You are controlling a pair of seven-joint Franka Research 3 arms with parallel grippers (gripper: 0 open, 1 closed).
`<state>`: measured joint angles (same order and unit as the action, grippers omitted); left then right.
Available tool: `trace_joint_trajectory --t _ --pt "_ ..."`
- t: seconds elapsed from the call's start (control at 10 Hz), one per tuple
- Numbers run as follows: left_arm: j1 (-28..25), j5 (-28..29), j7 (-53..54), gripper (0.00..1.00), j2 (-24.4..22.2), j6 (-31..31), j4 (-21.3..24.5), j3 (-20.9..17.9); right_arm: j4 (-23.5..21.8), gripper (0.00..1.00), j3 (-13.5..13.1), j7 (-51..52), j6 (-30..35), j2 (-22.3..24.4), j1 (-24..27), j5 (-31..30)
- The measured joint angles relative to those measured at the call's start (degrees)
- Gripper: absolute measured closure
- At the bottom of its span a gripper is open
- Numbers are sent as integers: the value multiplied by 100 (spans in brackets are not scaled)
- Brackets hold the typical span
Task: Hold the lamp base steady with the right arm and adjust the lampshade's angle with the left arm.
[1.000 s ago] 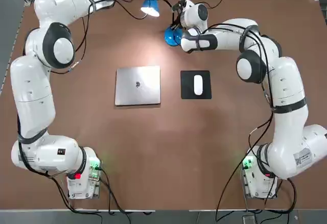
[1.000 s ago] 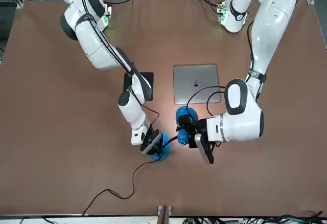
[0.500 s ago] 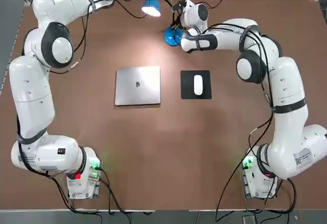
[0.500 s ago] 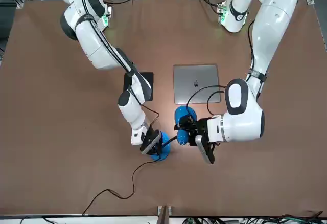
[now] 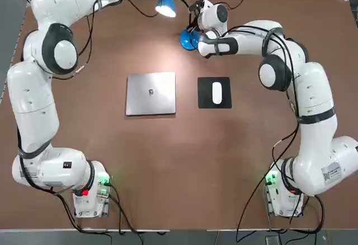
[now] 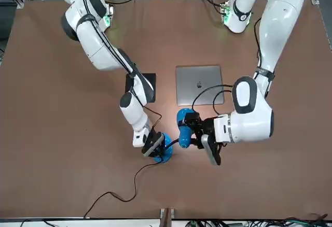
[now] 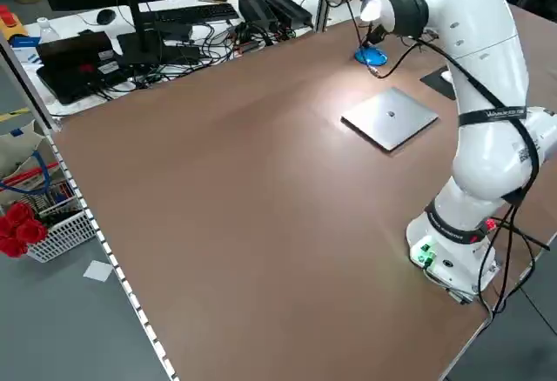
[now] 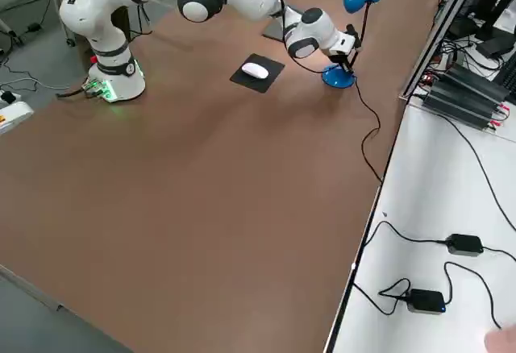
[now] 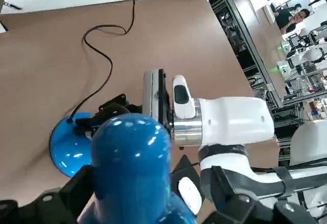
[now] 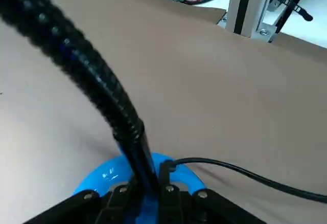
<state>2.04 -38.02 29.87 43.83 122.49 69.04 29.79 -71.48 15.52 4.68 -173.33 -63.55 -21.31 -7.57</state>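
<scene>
The lamp base (image 5: pixel 186 39) is a glossy blue disc near the table's far edge, with its thin black neck (image 10: pixel 76 65) curving up from it. My right gripper (image 6: pixel 154 145) bears down on the disc and is shut at the foot of the neck, as the right wrist view shows over the lamp base (image 10: pixel 102 180). The blue lampshade (image 5: pixel 165 3) glows white and hangs above the table beside the base. My left gripper (image 6: pixel 189 132) is open around the lampshade (image 9: pixel 132 165), which is between its fingers.
A closed silver laptop (image 5: pixel 150 93) lies mid-table, with a white mouse (image 5: pixel 216 92) on a black pad to its right. The lamp's black cord (image 6: pixel 119 193) trails over the far edge. Beyond that edge a bench holds cables and power bricks (image 8: pixel 451 244).
My left gripper has shifted the lampshade a little toward the base, then opened and begun to back away from it. The right gripper and the base have stayed put.
</scene>
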Motion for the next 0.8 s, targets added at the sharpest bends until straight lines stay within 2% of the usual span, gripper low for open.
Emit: trace_joint_trajectory --t 0.1,0.4,0.6,0.7,0.8 --pt "-64 222 4 0 -189 -12 70 1 1 84 -1 -9 0 0 0 1" --pt "-586 1060 331 0 -1142 -329 644 6 6 78 -24 -10 -8 -3 1 1" --pt "-1059 1428 586 0 -1680 -1315 730 8 12 72 -42 -13 -8 -3 2 2" --pt "-1281 1790 654 0 -2006 -1790 706 19 16 69 -52 -15 -8 -4 2 3" --pt "-1384 2179 503 0 -2469 -2234 669 18 26 61 -71 -15 -8 -11 3 3"
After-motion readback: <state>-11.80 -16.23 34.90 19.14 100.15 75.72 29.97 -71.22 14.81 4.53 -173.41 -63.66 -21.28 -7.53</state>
